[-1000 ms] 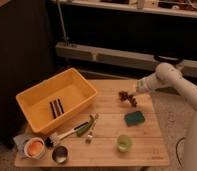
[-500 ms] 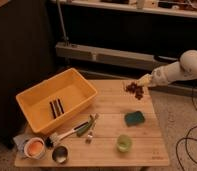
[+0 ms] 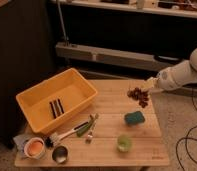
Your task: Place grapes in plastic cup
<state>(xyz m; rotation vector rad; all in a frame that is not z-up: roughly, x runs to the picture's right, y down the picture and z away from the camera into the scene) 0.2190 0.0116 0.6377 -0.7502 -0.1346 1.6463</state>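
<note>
- The gripper (image 3: 148,86) is over the right side of the table, at the end of the pale arm (image 3: 179,75) that reaches in from the right edge.
- The grapes (image 3: 138,95) hang just below and left of its tip. The fingers are closed on the top of the bunch, and the dark cluster dangles free above the wood.
- The plastic cup (image 3: 124,143) stands upright near the front edge of the table, well apart from the grapes, nearer and slightly left of them.
- A teal sponge (image 3: 134,118) lies flat between the hanging bunch and the cup.
- The wooden table (image 3: 109,92) also carries a yellow bin (image 3: 82,85) on its left half, with dark sticks inside.
- A white-handled brush (image 3: 79,130) lies at the bin's near corner, and an orange bowl (image 3: 34,148) and a dark metal cup (image 3: 59,154) sit at the near left corner.
- Behind the table is a dark wall with a pale shelf (image 3: 107,55). Black cables (image 3: 189,142) loop on the speckled floor at the right.
- One second ago the bunch lay on the table further left, with the arm low over it. Now it is lifted and has shifted right.
</note>
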